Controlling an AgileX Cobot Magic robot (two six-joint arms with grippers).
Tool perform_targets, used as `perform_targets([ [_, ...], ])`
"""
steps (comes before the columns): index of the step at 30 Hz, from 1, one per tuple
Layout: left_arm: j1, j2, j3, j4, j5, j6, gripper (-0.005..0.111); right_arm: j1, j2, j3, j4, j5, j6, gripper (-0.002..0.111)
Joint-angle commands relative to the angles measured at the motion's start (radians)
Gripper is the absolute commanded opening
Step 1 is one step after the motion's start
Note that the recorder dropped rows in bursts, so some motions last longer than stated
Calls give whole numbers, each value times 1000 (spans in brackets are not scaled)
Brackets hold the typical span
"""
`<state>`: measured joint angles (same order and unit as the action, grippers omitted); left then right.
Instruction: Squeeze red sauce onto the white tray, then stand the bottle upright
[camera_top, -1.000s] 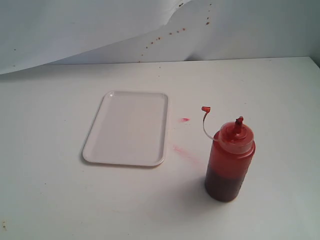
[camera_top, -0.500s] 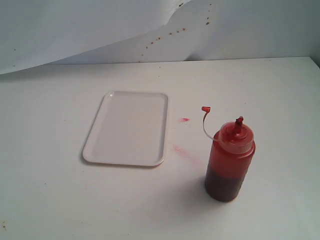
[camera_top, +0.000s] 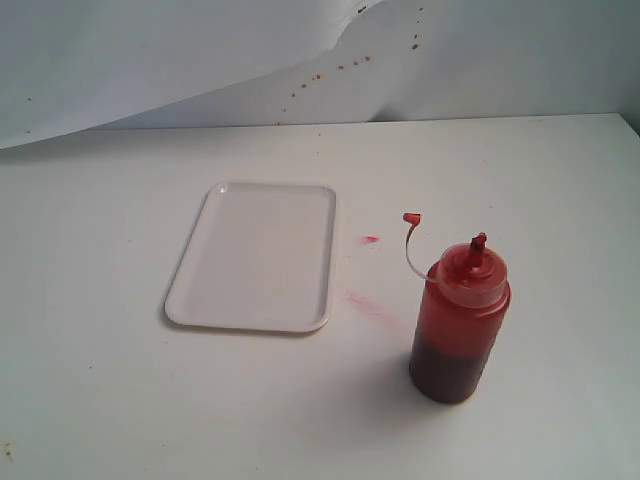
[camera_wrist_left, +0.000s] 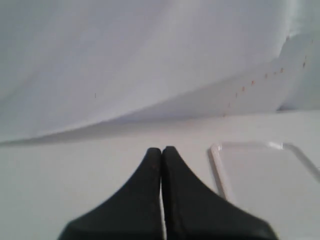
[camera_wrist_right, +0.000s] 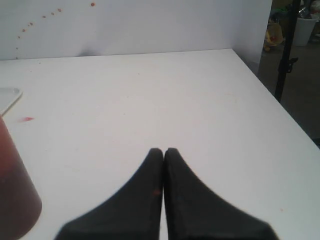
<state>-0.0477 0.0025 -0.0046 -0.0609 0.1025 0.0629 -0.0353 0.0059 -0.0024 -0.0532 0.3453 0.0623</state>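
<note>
The bottle (camera_top: 458, 325) stands upright on the white table, right of the white tray (camera_top: 255, 257), with dark red sauce (camera_top: 447, 370) filling its lower part. Its small tip cap (camera_top: 412, 218) hangs off on its tether, leaving the nozzle (camera_top: 479, 244) bare. Neither arm shows in the exterior view. My left gripper (camera_wrist_left: 161, 150) is shut with nothing in it, and the tray lies well beyond it, at the right of the left wrist view. My right gripper (camera_wrist_right: 163, 150) is shut and empty too, with the bottle's side (camera_wrist_right: 15, 195) at the edge of the right wrist view.
Pinkish-red smears (camera_top: 368, 303) and a small red spot (camera_top: 370, 240) mark the table between tray and bottle. A creased white backdrop (camera_top: 200, 60) with sauce specks stands behind. The table's right edge (camera_wrist_right: 280, 107) drops off to the floor.
</note>
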Motion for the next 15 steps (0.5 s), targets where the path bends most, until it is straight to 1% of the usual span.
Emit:
perform_targets([
  [1, -1, -2, 5, -12, -311, -63, 0, 2, -6, 2, 5, -3, -2, 0],
  [4, -1, -2, 5, -12, -424, -254, 0, 2, -6, 2, 5, -3, -2, 0],
  [6, -1, -2, 5, 2, -481, -270, 0, 2, -6, 2, 5, -3, -2, 0],
  [8, -1, -2, 5, 109, -601, -279, 0, 2, -6, 2, 5, -3, -2, 0],
  [9, -1, 2, 5, 151, -634, -301, 0, 2, -6, 2, 5, -3, -2, 0],
  [11, -1, 93, 5, 243, -747, -383, 0, 2, -6, 2, 5, -3, -2, 0],
  [12, -1, 194, 5, 297, -840, -398, 0, 2, -6, 2, 5, -3, -2, 0],
  [13, -1, 263, 5, 317, -893, -398, 0, 2, -6, 2, 5, -3, -2, 0],
  [14, -1, 425, 5, 349, -1009, -398, 0, 2, -6, 2, 5, -3, -2, 0],
  [15, -1, 516, 5, 372, -1073, -398, 0, 2, -6, 2, 5, -3, -2, 0],
])
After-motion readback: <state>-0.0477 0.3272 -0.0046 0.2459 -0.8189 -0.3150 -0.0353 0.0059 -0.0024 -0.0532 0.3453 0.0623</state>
